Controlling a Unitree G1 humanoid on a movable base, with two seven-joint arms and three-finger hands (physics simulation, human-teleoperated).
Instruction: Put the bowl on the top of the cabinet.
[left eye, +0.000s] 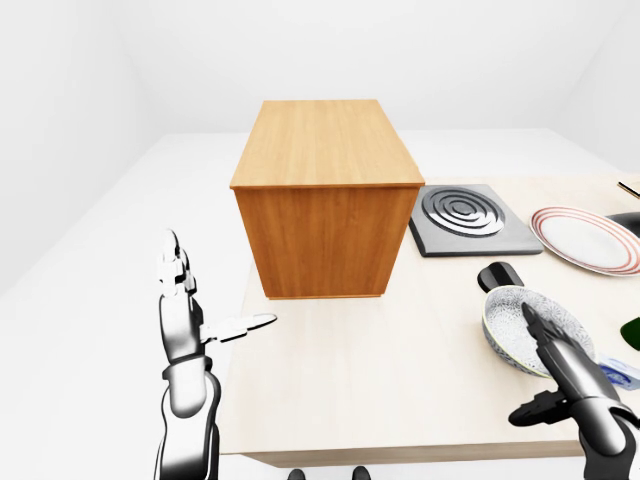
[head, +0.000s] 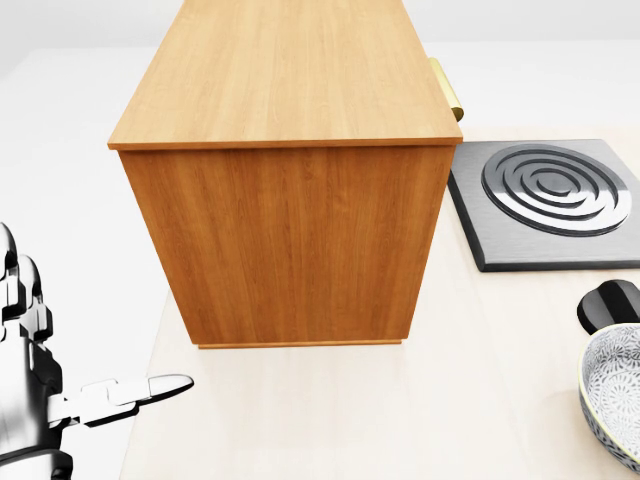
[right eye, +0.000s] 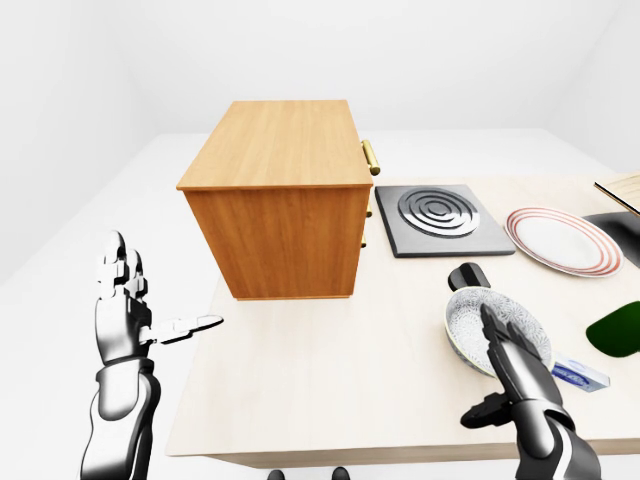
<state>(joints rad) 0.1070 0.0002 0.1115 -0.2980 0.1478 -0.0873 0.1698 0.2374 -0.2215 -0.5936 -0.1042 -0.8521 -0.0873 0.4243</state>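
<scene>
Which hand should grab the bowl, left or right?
Right. The right hand is open right at the bowl, overlapping its rim in the view. The left hand is open past the table's opposite edge.

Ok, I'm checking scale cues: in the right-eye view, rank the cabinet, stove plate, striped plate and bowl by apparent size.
1. cabinet
2. stove plate
3. and 4. striped plate and bowl look alike; the bowl lies nearer the camera, so no ranking.

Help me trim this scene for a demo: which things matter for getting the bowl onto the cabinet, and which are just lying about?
Belongs to the job:
bowl
cabinet
right robot hand, open beside the bowl

Lying about:
hob plate
striped plate
black object touching the bowl
</scene>
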